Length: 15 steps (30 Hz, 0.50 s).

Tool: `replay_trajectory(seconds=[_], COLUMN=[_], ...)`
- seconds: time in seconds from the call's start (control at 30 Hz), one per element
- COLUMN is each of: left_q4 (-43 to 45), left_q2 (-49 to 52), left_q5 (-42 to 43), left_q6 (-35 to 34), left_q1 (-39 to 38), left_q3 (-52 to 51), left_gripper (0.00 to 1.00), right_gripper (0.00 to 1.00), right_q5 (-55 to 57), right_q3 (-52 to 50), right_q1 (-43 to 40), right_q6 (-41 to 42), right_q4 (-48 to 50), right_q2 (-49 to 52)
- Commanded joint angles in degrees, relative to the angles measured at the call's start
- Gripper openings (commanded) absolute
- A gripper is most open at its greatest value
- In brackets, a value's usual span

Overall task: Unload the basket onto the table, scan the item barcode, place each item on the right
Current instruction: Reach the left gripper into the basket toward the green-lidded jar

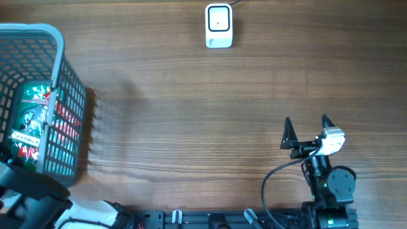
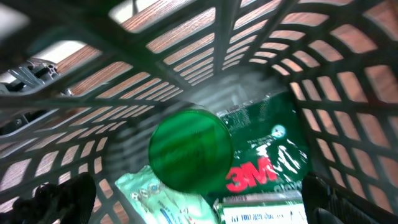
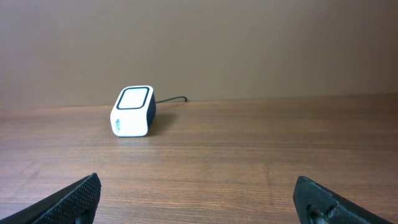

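Left fingers (image 2: 62,198) gape wide over the green packet (image 2: 273,146) and round lid (image 2: 189,158) inside the basket (image 1: 63,95) at the overhead's left edge, seemingly poised to pick an item, while the right fingers (image 3: 78,196), equally wide and empty, face the scanner (image 3: 132,112).

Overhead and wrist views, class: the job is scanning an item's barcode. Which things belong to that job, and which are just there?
Belongs to the job:
scanner
basket
in it, possible items: 3M packet, green round lid, pale green packet

Just there:
wooden table
black looped cable
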Motion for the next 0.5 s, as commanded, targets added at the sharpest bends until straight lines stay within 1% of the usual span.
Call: replay_trajectory(seconds=[0.0, 0.1, 0.27, 0.37, 0.4, 0.47], left_q4=[0.20, 0.81, 2.16, 5.86, 6.25, 5.99], left_q2=[3.39, 4.28, 4.28, 4.28, 4.31, 4.33], left_q5=[-0.11, 1.44, 1.18, 1.18, 1.09, 0.72], left_q6=[-1.11, -1.11, -0.96, 6.93, 8.02, 8.00], left_q1=[0.31, 0.28, 0.28, 0.28, 0.28, 0.28], left_q3=[-0.48, -1.84, -5.27, -6.51, -6.56, -6.69], left_gripper=[1.00, 1.00, 1.00, 1.00, 1.00, 1.00], right_gripper=[1.00, 1.00, 1.00, 0.99, 1.00, 1.00], right_q5=[0.57, 0.57, 0.57, 0.57, 0.59, 0.57], right_q3=[0.13, 0.13, 0.13, 0.13, 0.13, 0.13], right_q1=[0.28, 0.28, 0.28, 0.28, 0.28, 0.28], right_q6=[-0.33, -0.31, -0.33, -0.31, -0.31, -0.33], right_q4=[0.11, 0.11, 0.11, 0.11, 0.11, 0.11], right_q2=[-0.04, -0.04, -0.04, -0.04, -0.04, -0.04])
